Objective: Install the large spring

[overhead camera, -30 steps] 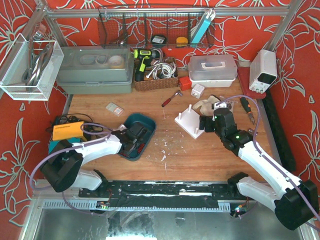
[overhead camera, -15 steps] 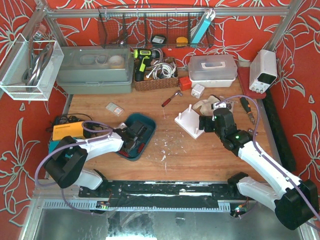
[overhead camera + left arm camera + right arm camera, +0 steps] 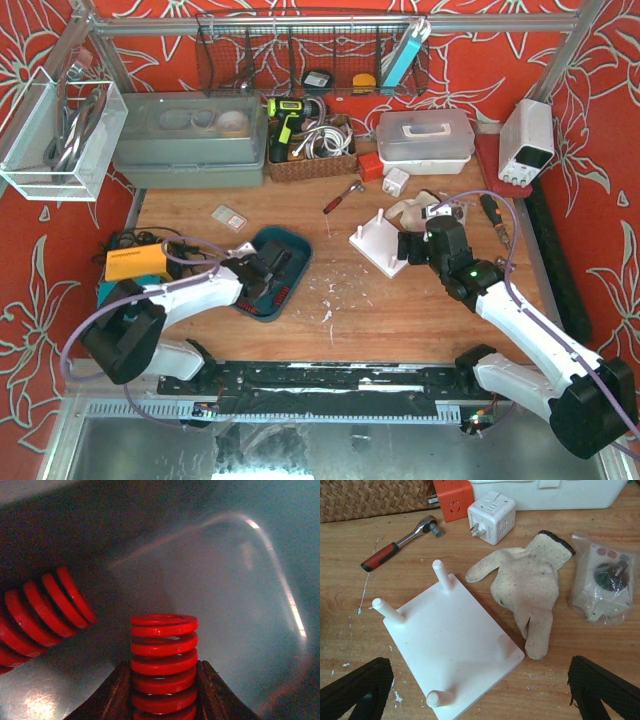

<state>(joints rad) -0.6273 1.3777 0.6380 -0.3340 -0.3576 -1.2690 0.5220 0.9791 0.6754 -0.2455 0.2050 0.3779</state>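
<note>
My left gripper (image 3: pixel 164 690) is down inside the teal tray (image 3: pixel 293 252) and shut on a red coil spring (image 3: pixel 163 662), which stands up between the two fingers. A second red spring (image 3: pixel 42 615) lies on the tray floor to the left. My right gripper (image 3: pixel 480 690) is open wide and empty, hovering over the white peg plate (image 3: pixel 450 642), which has one peg at each corner. In the top view the plate (image 3: pixel 375 243) sits mid-table, right of the tray, just left of the right gripper (image 3: pixel 412 247).
A beige work glove (image 3: pixel 530 587), a bagged part (image 3: pixel 605 585), a white plug cube (image 3: pixel 491 516), an orange block (image 3: pixel 452 497) and a ratchet (image 3: pixel 400 542) lie around the plate. Bins, a wicker basket and a power supply (image 3: pixel 526 140) line the back.
The left arm has shifted slightly within the tray. The right arm has stayed still above the peg plate.
</note>
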